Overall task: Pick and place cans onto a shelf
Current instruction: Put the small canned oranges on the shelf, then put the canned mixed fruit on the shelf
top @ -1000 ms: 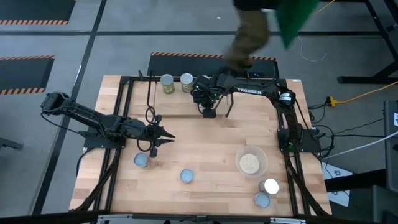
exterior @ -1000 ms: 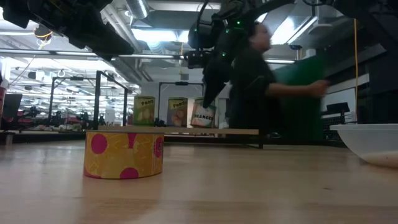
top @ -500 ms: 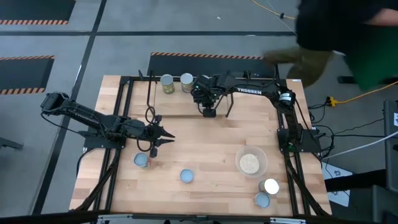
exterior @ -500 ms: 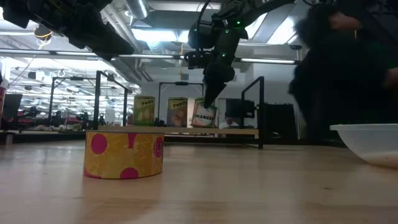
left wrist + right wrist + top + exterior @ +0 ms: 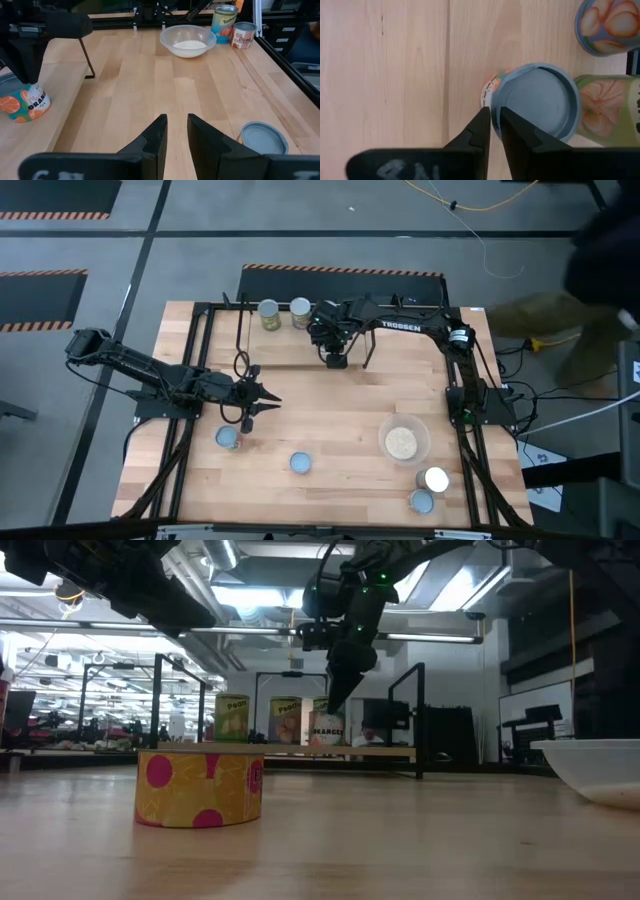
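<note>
Right jaws [image 5: 494, 127] narrowly parted over blue-topped orange-label can [image 5: 535, 102], shelf [image 5: 330, 751]

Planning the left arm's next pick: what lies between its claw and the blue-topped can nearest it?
Nothing: in the high view only bare wood separates the left claw from the can; the left wrist view shows the same.

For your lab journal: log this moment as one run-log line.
left tool: idle above table, empty | right tool: over orange can on shelf | cans on shelf: three | bowl: untouched
</note>
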Controlling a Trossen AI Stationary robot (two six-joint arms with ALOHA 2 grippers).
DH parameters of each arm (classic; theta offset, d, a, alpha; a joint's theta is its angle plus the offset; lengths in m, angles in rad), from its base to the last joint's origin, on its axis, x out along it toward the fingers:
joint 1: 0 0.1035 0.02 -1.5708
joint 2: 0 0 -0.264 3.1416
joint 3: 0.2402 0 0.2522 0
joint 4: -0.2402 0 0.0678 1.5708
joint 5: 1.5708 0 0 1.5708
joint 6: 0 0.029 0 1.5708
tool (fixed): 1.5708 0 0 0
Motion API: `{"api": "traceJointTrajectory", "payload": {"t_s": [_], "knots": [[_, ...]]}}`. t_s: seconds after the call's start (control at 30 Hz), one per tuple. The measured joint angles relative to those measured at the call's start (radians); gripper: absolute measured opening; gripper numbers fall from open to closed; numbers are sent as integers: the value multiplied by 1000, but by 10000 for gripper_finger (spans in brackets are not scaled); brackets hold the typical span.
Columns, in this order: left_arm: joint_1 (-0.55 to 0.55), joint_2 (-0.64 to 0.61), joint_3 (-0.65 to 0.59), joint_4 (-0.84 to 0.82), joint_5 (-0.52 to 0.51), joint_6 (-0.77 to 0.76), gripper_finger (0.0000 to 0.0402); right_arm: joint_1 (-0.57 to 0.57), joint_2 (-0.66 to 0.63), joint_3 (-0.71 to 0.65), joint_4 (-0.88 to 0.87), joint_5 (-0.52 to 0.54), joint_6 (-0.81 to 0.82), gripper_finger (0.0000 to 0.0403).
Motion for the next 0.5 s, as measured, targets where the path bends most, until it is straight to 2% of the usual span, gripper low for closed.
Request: {"api": "traceJointTrajectory", "payload": {"t_s": [0.23, 0.4, 0.5], "knots": [[0, 0, 0, 15, 0, -32, 69, 16, -17, 99, -135, -3, 3, 49], [-1, 0, 43, 22, 3, -206, 69, 62, -77, 124, -146, -26, 3, 49], [-2, 0, 96, -35, 61, -300, 69, 99, -115, 112, -156, -37, 10, 49]]}}
